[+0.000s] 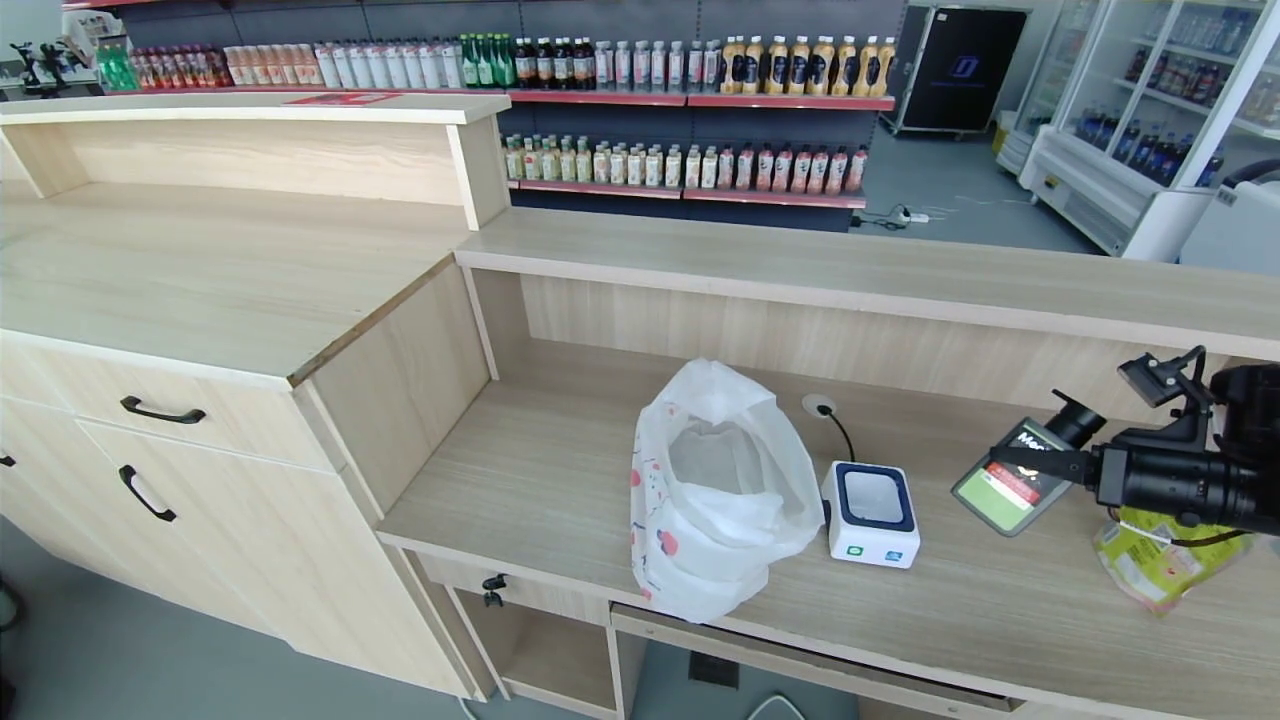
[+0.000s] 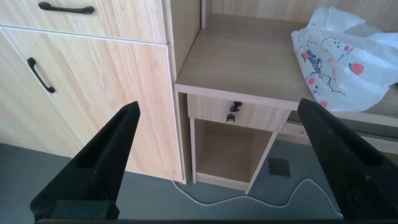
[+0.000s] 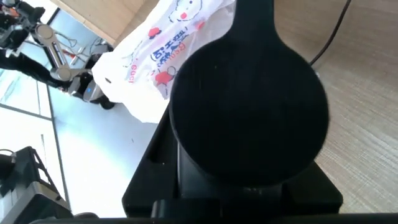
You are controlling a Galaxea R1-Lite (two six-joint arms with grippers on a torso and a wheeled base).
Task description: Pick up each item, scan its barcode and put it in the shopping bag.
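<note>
The green-and-black bottle (image 1: 1012, 478) is up in the air, clamped at its upper edge by the right gripper (image 1: 1050, 450), whose fingers are closed on it. It hangs tilted just beside the scanner (image 1: 872, 512), off to that box's right and not yet over its window.

From where I stand this looks like the scanning step. To do it well, I'd say the arm should carry the bottle leftward until it sits over the glass, then turn it so the printed side with the barcode faces down at the window. I can't tell which face carries the code. It should stay clear of the scanner's cable (image 1: 838, 430) behind.

The shopping bag (image 1: 715, 490) stands on the counter (image 1: 540, 470), touching the scanner's left side, its mouth slumped but open. I can make out nothing inside it, though the folds hide the bottom. The drop will want a high approach so the soft rim isn't pushed shut.

A yellow-green packet (image 1: 1165, 560) lies on the counter under the right arm, waiting.

The left gripper (image 2: 219, 106) is held up in front of the cupboards, spread wide and empty.
</note>
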